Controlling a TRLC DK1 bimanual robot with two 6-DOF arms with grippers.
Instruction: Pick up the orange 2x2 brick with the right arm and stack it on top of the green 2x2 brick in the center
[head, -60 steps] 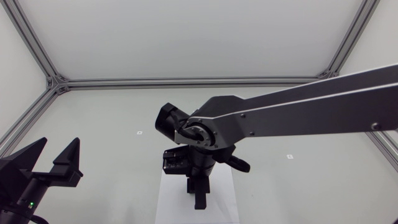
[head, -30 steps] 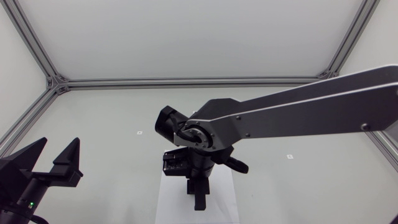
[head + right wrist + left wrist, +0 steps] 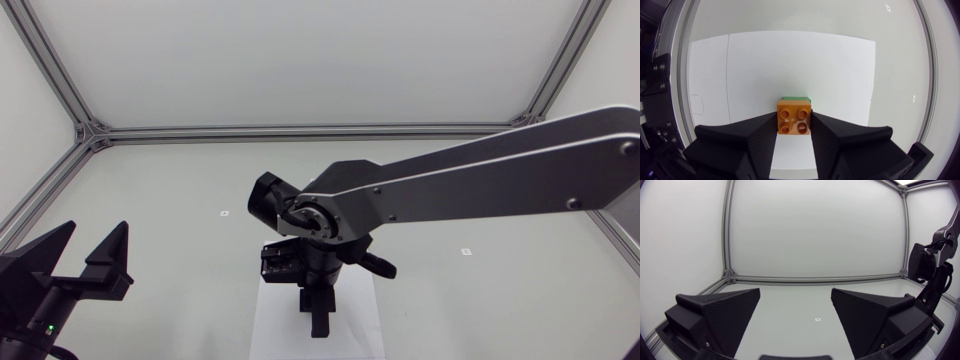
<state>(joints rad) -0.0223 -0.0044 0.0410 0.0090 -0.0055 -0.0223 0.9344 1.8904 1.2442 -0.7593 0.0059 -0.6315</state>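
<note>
In the right wrist view the orange 2x2 brick [image 3: 794,117] sits between the fingers of my right gripper [image 3: 794,131], which is shut on it from both sides. Just under and beyond it shows a strip of the green brick [image 3: 795,99]; the orange one is still held over it. In the head view my right arm comes from the right, and its gripper [image 3: 318,318] points down over the white sheet [image 3: 268,318], hiding both bricks. My left gripper [image 3: 88,250] [image 3: 795,314] stands open and holds nothing at the table's near left.
The white paper sheet [image 3: 790,65] lies under the bricks at the table's middle. Small markers [image 3: 224,213] [image 3: 465,251] dot the table. An aluminium frame [image 3: 300,131] runs along the table's far edge and sides.
My right arm's wrist has shifted slightly to the left and its long link has tilted a little. The left arm has not moved.
</note>
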